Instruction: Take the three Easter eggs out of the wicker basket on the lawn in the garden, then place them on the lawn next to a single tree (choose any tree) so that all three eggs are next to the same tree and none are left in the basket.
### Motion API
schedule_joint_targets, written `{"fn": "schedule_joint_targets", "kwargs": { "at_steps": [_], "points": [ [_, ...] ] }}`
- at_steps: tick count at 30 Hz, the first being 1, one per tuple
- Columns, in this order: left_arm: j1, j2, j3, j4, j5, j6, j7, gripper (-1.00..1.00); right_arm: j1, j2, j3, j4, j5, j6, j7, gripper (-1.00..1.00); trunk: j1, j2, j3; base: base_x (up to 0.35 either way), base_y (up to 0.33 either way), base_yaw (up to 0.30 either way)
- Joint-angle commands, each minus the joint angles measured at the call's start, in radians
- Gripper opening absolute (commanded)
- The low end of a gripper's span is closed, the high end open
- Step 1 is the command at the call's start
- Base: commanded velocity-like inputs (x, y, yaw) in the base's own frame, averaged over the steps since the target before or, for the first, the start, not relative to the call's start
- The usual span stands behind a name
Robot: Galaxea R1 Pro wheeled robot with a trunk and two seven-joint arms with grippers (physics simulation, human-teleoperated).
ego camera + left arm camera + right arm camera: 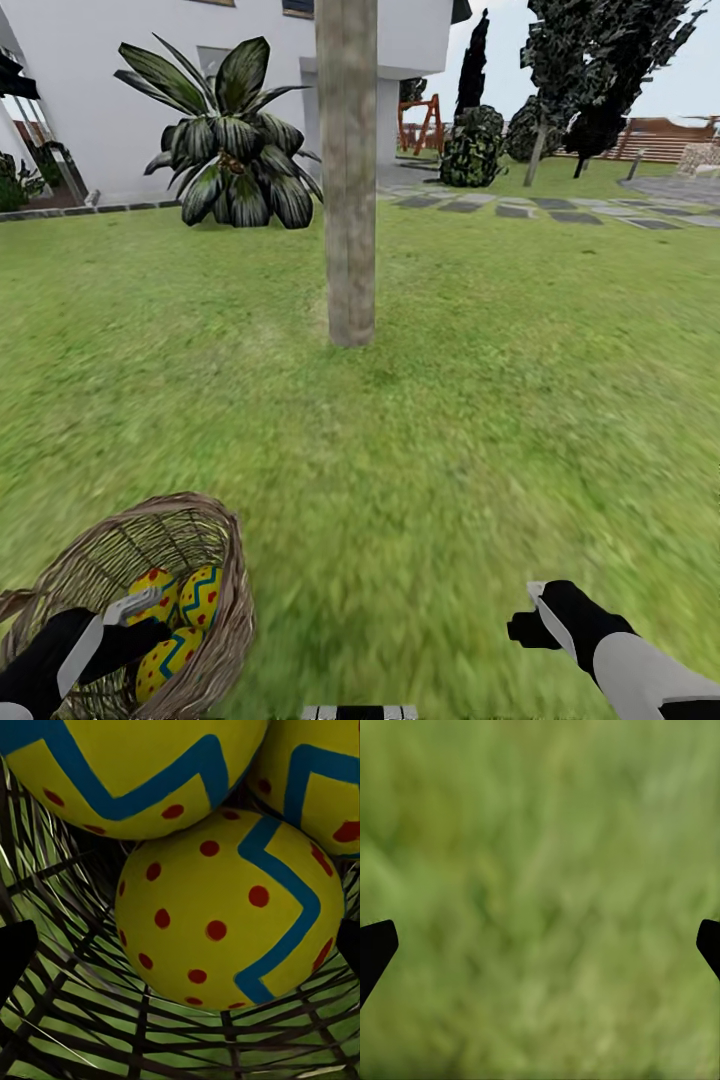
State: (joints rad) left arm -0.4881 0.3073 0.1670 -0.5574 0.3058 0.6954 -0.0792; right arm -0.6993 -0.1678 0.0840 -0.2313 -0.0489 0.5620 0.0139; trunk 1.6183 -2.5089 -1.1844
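Down at the near left of the lawn (430, 450) sits the basket (215, 520), tipped toward the robot, all three eggs (200, 595) still inside, packed touching each other against the woven wall. Left gripper (135, 607) is right over the basket mouth, pointing in at the eggs. Left wrist view: nearest egg (225, 907) lies dead ahead between the two dark fingertips (15, 952), which stand wide at either edge of the picture, so that hand is spread and holding nothing. Egg's long axis is hard to call; from this angle it looks nearly round, blue zigzag running down one side. Two more eggs crowd just behind it, wicker under and around.

Right gripper (532, 612) hangs over bare grass at the near right, well apart from the basket; right wrist view shows fingertips (375, 949) wide apart over blurred grass, nothing held.

Left arm is clearly the nearer one, so the grab is probably a straight push in and close on the front egg. Risk: neighbours touching it may roll or get nudged, and basket wall leaves little side room.

Tree (347, 170) stands straight ahead mid-lawn, open flat grass all round its base, plenty of room to set eggs. Palm-like plant (230, 140) and house (100, 90) lie behind.
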Motion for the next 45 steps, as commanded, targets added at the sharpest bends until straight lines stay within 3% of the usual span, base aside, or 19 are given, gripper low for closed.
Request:
{"fn": "schedule_joint_targets", "kwargs": {
  "at_steps": [1, 11, 22, 42, 45],
  "points": [
    [0.0, 0.0, 0.005, -0.001, -0.003, 0.006, -0.005, 1.0, 0.0, -0.001, 0.009, -0.002, -0.005, 0.006, 0.001, 1.0, 0.0, -0.001, -0.005, 0.0, 0.0, 0.0],
    [0.0, -0.002, 0.005, -0.001, -0.002, 0.005, -0.005, 1.0, 0.0, 0.0, 0.01, -0.002, -0.004, 0.006, 0.001, 1.0, 0.005, -0.003, -0.043, 0.0, 0.0, 0.0],
    [0.0, -0.023, 0.006, -0.003, 0.0, 0.003, -0.005, 1.0, 0.0, -0.001, 0.008, -0.002, -0.004, 0.006, 0.001, 1.0, 0.005, -0.003, -0.043, 0.0, 0.0, 0.0],
    [0.0, -0.036, 0.008, -0.013, 0.006, -0.004, -0.009, 1.0, 0.0, -0.001, 0.01, -0.002, -0.003, 0.006, 0.001, 1.0, 0.005, -0.003, -0.043, 0.0, 0.0, 0.0],
    [0.0, -0.036, 0.009, -0.013, 0.006, -0.005, -0.01, 1.0, 0.0, -0.001, 0.01, -0.002, -0.003, 0.006, 0.001, 1.0, 0.006, -0.004, -0.055, 0.0, 0.0, 0.0]
  ]
}}
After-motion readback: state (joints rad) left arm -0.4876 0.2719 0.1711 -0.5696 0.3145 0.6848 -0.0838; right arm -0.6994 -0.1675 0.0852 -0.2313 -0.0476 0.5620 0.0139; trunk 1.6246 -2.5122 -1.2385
